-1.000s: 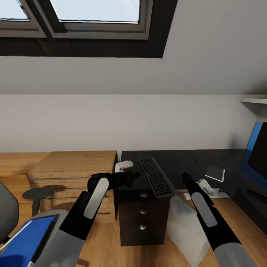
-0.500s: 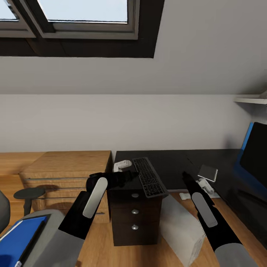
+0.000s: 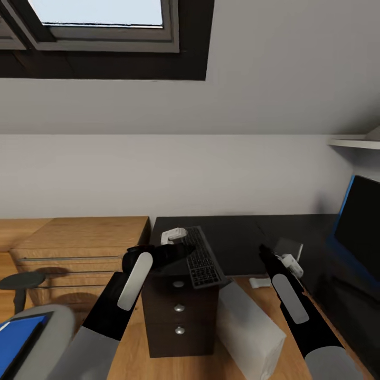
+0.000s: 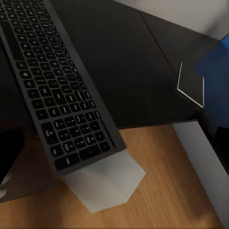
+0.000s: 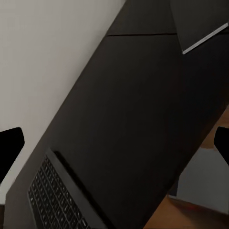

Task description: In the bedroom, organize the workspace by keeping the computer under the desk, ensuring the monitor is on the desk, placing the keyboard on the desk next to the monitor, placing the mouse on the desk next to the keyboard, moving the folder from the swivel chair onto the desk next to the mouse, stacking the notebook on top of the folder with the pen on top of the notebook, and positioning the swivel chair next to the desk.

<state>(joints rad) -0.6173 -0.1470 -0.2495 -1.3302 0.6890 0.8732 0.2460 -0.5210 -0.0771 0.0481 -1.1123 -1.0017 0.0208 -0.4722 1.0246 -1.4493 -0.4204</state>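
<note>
Nearest, at the lower left corner of the head view, a sliver of the blue folder point(image 3: 18, 332) lying on the grey swivel chair point(image 3: 50, 330), well apart from the table point(image 3: 237, 237). Between the two forearms, on the wooden floor beneath the table's front edge, the light-grey computer point(image 3: 248, 330), leaning rather than upright, just beside the three-drawer block point(image 3: 179, 316). Left claw point(image 3: 171, 252) held out level over the table's near left corner, beside the keyboard's left edge, touching nothing; whether spread or closed cannot be told. Right claw point(image 3: 287, 263) low at the table's front edge, with two dark fingertips point(image 5: 10, 148) wide apart at either side of the right wrist view and nothing between them. On the table's near left corner, the black keyboard point(image 3: 199, 256), its near end sticking out past the front edge, seen in the left wrist view above the computer. Farther right on the table, a thin silver-edged slab point(image 3: 289, 247) lying flat. At the table's far right, the dark monitor point(image 3: 358, 227) standing against a blue panel. Left of the table, a wooden chest point(image 3: 79, 248) against the white wall.
</note>
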